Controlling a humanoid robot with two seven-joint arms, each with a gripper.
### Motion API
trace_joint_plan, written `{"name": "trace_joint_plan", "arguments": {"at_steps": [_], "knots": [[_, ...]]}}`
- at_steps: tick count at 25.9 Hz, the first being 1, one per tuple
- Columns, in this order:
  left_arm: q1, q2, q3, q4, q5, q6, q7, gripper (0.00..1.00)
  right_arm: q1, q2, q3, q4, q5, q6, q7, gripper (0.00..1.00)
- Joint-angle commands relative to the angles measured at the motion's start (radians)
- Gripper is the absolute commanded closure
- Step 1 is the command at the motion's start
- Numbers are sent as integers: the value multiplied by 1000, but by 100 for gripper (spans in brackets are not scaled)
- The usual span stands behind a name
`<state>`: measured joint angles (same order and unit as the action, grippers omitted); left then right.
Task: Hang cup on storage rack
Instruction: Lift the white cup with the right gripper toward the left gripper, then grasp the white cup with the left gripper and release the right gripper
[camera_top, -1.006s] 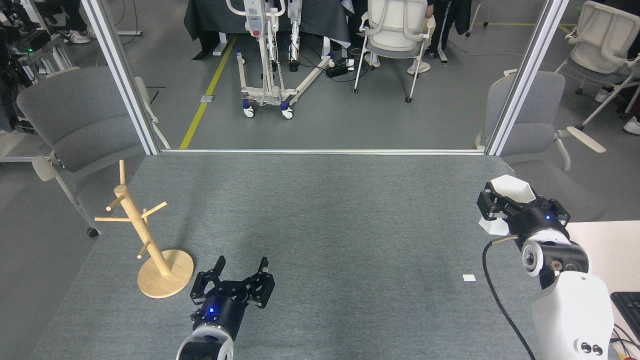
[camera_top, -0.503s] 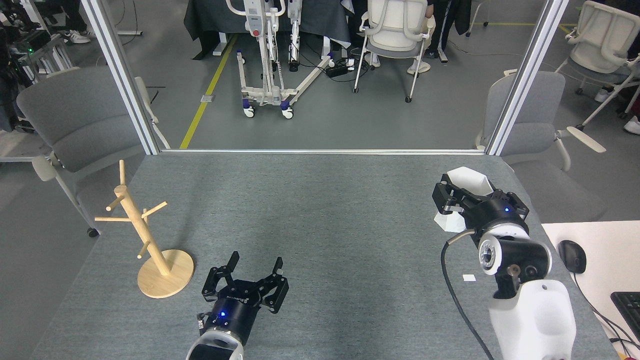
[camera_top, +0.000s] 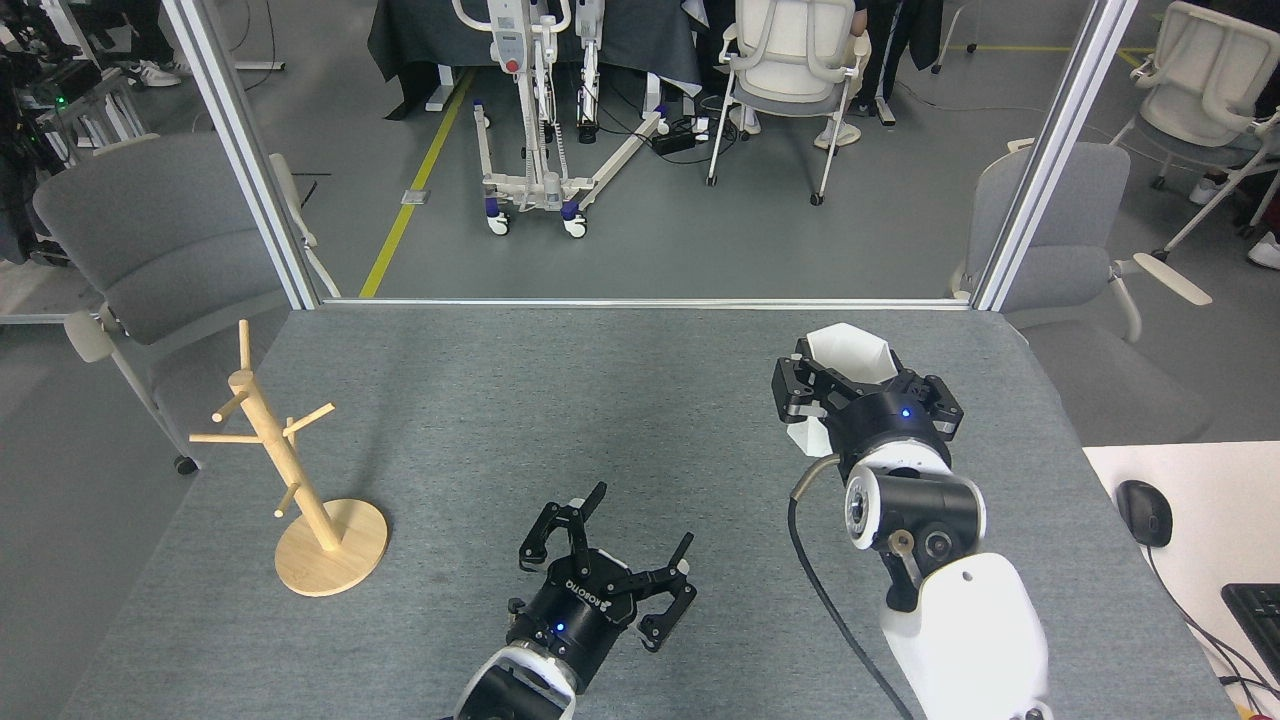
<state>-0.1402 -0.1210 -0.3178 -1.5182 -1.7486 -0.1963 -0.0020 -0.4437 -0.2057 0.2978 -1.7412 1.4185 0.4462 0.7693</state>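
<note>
Far left on the grey, felt-like counter (camera_top: 620, 400): pale wooden rack (camera_top: 285, 455), slim post on a round disc, angled pegs all bare, so hanging not yet done. Low in the middle, left hand (camera_top: 610, 545) spread wide, black fingers grasping nothing. On the right, right hand (camera_top: 850, 385) clenched around the matte white cup (camera_top: 850, 352), faceted rim up, lifted off the counter and well apart from the rack — carry across and hooking onto a peg left to do.

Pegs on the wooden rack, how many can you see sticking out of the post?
5 on the storage rack: one rising near the top, one short at upper left, one long pointing left, one pointing right, one short lower down. Others may hide behind the post.
</note>
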Motion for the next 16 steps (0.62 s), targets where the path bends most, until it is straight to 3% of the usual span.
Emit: {"name": "trace_joint_plan", "arguments": {"at_steps": [1,9,16], "knots": [[-55,-6,-7,3,-2,-18,-81,1,6,14,41,12,14,5,-1,92],[-81,-14,-84,10,11,-64,-157,1,8,22,101,57,16,2,-1,94],[-168,-17,-127,113,84,-68,-230,1,25,51,133,72,14,-9,-1,95]]}}
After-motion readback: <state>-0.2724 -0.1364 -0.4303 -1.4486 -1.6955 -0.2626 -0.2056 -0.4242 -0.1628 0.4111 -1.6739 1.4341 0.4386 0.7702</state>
